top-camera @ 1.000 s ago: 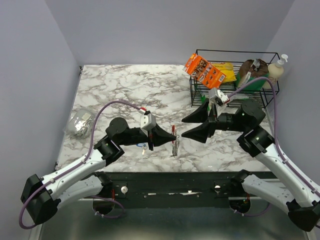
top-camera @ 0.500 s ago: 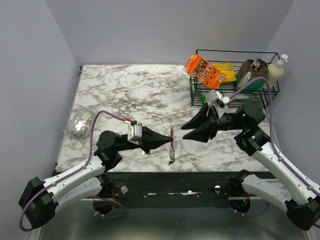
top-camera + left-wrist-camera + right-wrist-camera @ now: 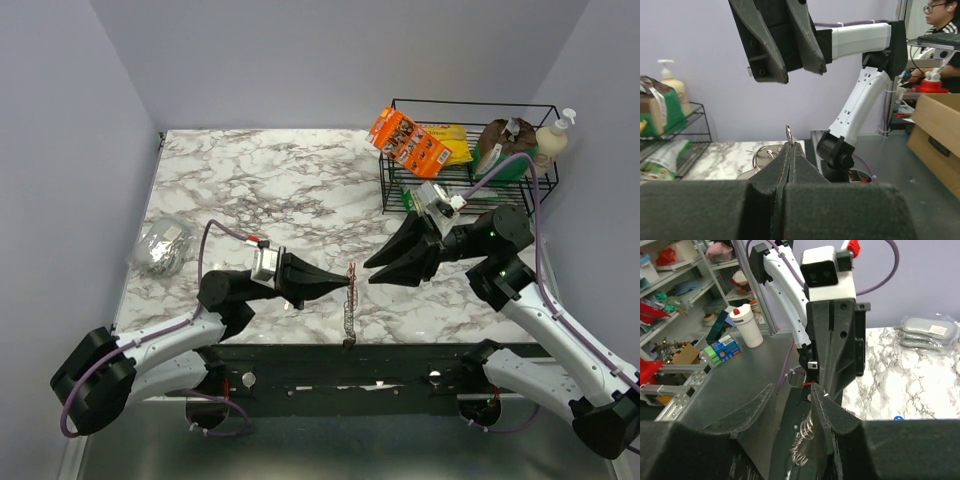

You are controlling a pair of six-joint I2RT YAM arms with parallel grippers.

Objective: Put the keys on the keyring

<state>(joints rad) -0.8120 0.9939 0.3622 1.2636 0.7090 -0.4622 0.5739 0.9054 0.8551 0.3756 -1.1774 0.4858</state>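
The keyring [image 3: 348, 312] is a chain of silver rings with a red piece at its top, and it hangs over the table's front edge. My left gripper [image 3: 349, 283] is shut on its upper end; in the left wrist view one ring [image 3: 788, 134] pokes up from the pressed fingertips. My right gripper [image 3: 369, 271] faces it from the right with its jaws apart. In the right wrist view the chain [image 3: 807, 439] dangles between the two fingers, close to the right finger [image 3: 821, 405]. Of the keys, only a blue speck [image 3: 897, 417] shows on the marble.
A black wire basket [image 3: 395, 185] stands at the back right, holding an orange box [image 3: 406, 141], packets and a soap bottle [image 3: 556, 133]. A clear plastic bag of grey items lies near the left edge. The marble top's front edge [image 3: 300, 340] runs just below the hanging chain.
The right gripper's jaws have narrowed and its tips have come closer to the keyring. The left gripper has risen a little with the keyring still in it.
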